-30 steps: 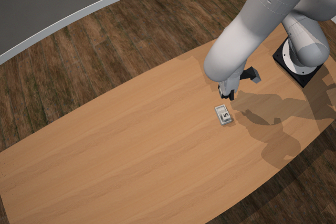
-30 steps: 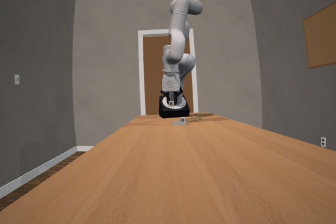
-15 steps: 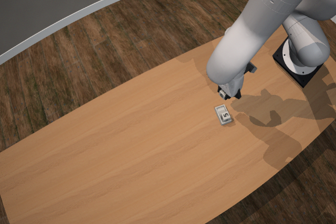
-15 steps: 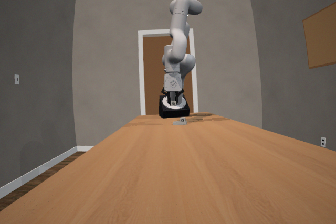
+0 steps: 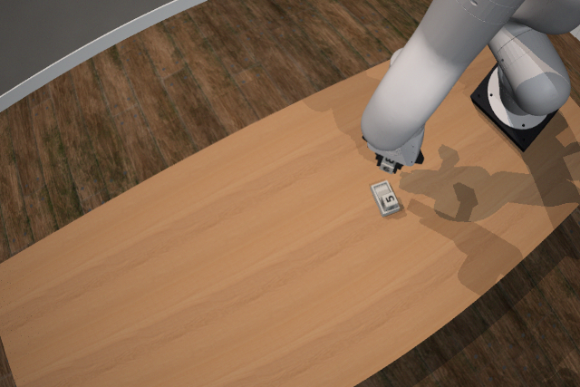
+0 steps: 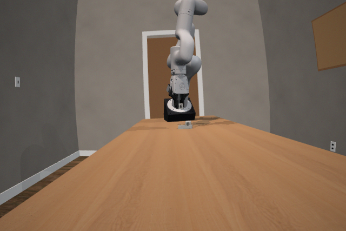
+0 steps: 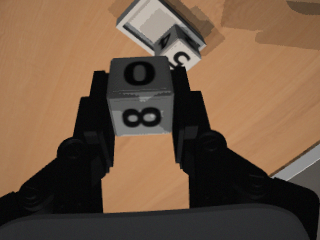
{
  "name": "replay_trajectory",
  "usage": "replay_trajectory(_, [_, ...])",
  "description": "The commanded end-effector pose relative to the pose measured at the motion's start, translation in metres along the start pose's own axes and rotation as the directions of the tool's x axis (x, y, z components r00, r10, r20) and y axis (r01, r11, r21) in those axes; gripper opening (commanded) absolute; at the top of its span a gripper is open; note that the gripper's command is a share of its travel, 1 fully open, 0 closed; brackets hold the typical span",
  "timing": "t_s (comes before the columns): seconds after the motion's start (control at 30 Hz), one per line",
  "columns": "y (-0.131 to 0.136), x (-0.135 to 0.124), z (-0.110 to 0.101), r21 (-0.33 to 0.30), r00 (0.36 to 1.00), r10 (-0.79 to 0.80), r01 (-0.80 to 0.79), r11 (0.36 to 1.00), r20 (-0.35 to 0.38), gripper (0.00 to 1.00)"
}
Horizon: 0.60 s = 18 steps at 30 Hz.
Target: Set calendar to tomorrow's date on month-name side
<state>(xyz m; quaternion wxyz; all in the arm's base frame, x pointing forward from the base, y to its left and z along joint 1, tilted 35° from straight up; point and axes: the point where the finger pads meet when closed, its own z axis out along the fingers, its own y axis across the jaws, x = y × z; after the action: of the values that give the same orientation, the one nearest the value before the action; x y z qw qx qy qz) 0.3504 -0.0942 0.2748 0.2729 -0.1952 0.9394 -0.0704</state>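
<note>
The white tray lies flat on the table. One white cube stands in the tray's right half as seen in the exterior view, with an upright 0 facing that camera and a 5 on top. The wrist view also shows a 4 on it. The tray's other half is empty. My gripper is shut on the other cube, above and behind the tray, towards the base. That cube shows an upright 6 to the exterior view, and 0 and 8 in the wrist view. No month's name is legible.
The wooden table carries the tray. The robot's black base stands behind it at the table's far end in the exterior view. Arm shadows fall beside the tray.
</note>
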Motion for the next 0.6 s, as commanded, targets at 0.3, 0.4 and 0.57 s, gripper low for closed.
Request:
replay_trajectory(0.3, [0.0033,-0.0042,-0.0013,0.017,0.920,-0.391,0.390,0.921,0.043,0.27])
replay_trajectory(0.4, [0.0041,-0.0050,-0.0016,0.021,0.885,-0.464,0.463,0.886,0.042,0.27])
replay_trajectory(0.57, [0.0055,-0.0065,-0.0020,0.028,0.808,-0.588,0.588,0.809,0.039,0.27])
